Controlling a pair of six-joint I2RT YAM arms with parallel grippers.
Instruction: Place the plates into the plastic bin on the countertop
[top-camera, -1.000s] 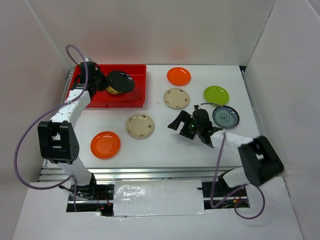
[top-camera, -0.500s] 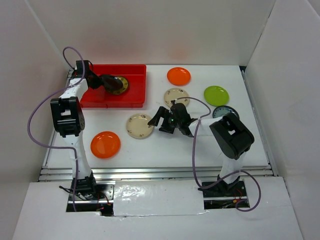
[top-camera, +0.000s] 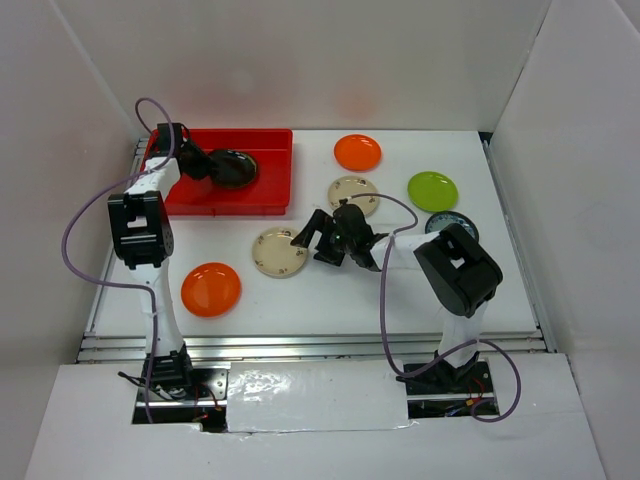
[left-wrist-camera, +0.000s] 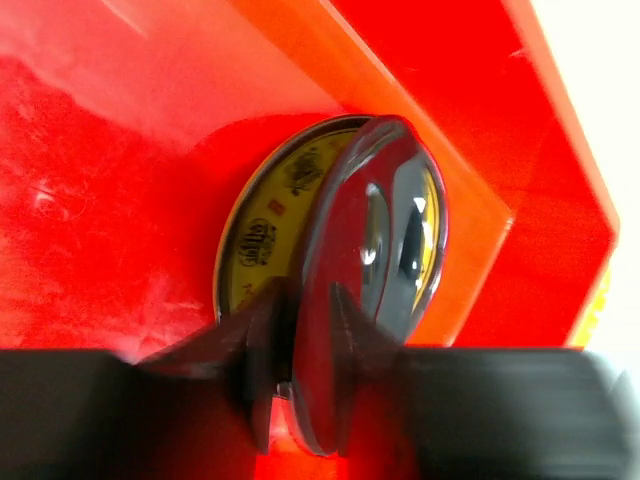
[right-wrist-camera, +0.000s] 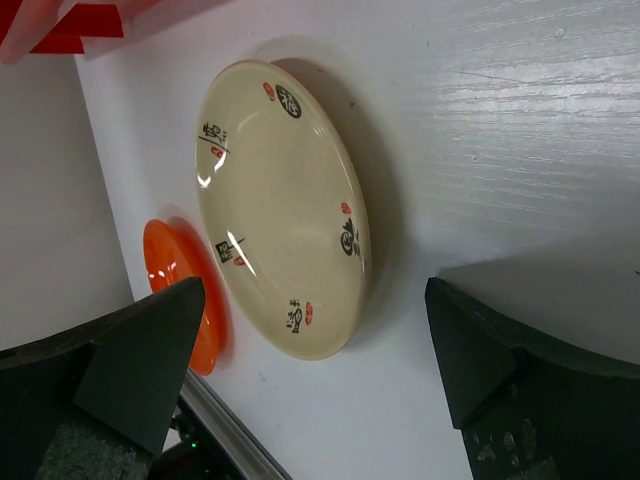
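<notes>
black glossy plate (left-wrist-camera: 345, 250), mirror-bright, against a gold-patterned plate (left-wrist-camera: 262, 240)

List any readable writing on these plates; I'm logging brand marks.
Beige plate: black brush characters and red seals around the rim, none clear enough to quote.
Brown-gold plate: dark emblems, blurred, unreadable.
Black plate in the left end effector: no writing.
No other text shows.
</notes>
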